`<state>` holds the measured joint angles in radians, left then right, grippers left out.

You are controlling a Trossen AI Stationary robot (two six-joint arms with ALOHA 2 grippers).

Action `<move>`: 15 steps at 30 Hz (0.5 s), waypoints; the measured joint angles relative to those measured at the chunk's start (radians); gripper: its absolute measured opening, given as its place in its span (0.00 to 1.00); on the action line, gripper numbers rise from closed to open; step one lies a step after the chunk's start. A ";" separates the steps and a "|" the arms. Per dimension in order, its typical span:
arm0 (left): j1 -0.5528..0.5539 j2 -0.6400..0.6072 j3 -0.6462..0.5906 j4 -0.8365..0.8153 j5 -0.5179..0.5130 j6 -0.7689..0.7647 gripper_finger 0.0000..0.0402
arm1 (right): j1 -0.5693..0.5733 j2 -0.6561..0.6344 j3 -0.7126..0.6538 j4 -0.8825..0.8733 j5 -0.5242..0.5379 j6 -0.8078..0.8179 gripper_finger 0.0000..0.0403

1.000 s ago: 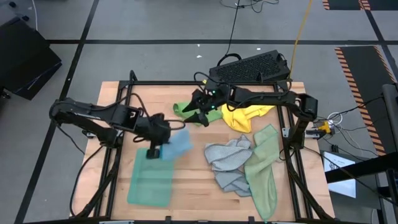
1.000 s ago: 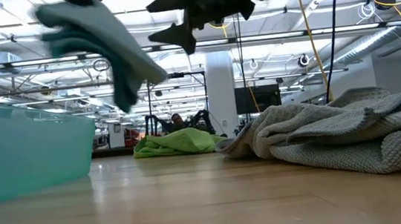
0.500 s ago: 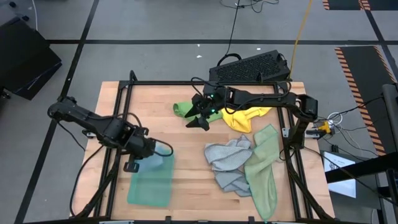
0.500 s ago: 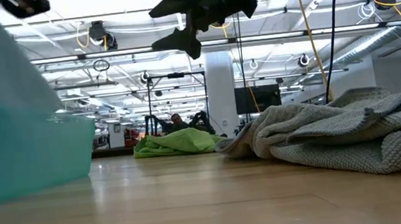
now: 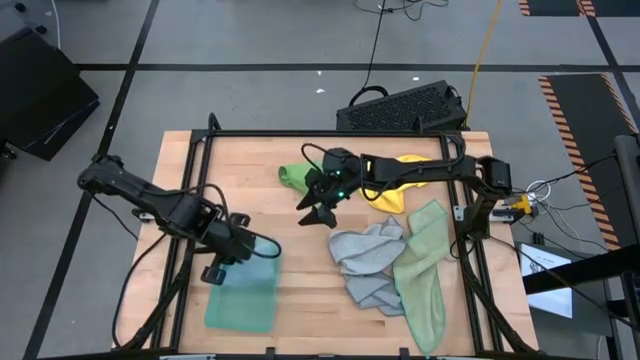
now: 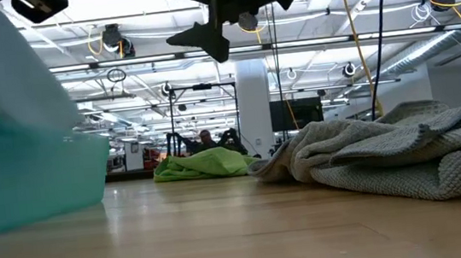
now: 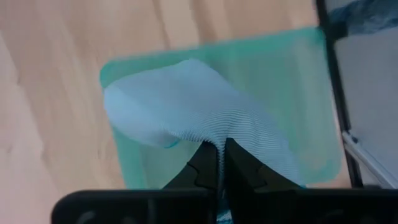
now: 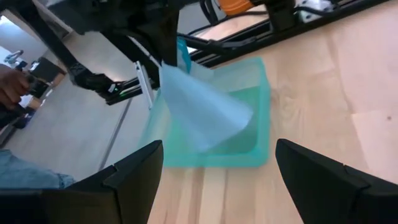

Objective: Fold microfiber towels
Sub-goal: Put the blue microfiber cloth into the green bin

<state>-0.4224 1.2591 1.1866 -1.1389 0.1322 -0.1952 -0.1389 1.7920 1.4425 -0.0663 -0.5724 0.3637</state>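
Moved since earlier: the left gripper (image 5: 228, 262) has carried the light blue towel (image 7: 186, 115) from beside the middle of the desk (image 5: 300, 300) back over the teal green bin (image 5: 243, 298); the right gripper (image 5: 318, 205) has drifted a little nearer the grey towel (image 5: 365, 262).
Left gripper: clenched on a pinch of the light blue towel, which hangs from it just above the teal green bin's far end, seen clearly in the left wrist view.
Right gripper: released, jaws wide and empty, hovering above bare desk, well apart from the left gripper.
Other towels: the bright green towel (image 5: 293, 176) lies just behind the right gripper; the yellow towel (image 5: 395, 187) lies under the right arm; the grey towel lies beside the pale sage green towel (image 5: 425, 268), touching it, on the right gripper's near side.
Step in hand: judged, putting the light blue towel into the teal green bin.
Next move calls for: lowering the cloth so it lands flat, then letting go; the hanging cloth could bunch if dropped at once.
Writing or brands: none readable.
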 joint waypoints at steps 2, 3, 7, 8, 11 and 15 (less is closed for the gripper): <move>-0.004 0.000 -0.030 0.038 0.001 -0.008 0.02 | 0.010 0.000 0.000 -0.006 0.017 0.009 0.75; -0.006 0.001 -0.043 0.043 0.001 -0.022 0.02 | 0.014 -0.001 0.000 -0.013 0.024 0.013 0.75; -0.011 0.000 -0.088 0.058 -0.014 -0.023 0.03 | 0.024 -0.005 0.000 -0.040 0.027 0.018 0.75; -0.012 0.000 -0.104 0.064 -0.026 -0.011 0.03 | 0.026 -0.006 0.000 -0.042 0.027 0.018 0.75; -0.008 0.000 -0.172 0.115 -0.034 0.011 0.02 | 0.031 -0.007 0.000 -0.050 0.028 0.023 0.75; 0.015 0.001 -0.275 0.199 -0.061 0.011 0.02 | 0.034 -0.007 -0.001 -0.061 0.027 0.048 0.75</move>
<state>-0.4072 1.2598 0.9118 -0.9402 0.0712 -0.1843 -0.1045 1.7851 1.4418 -0.1274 -0.5454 0.4119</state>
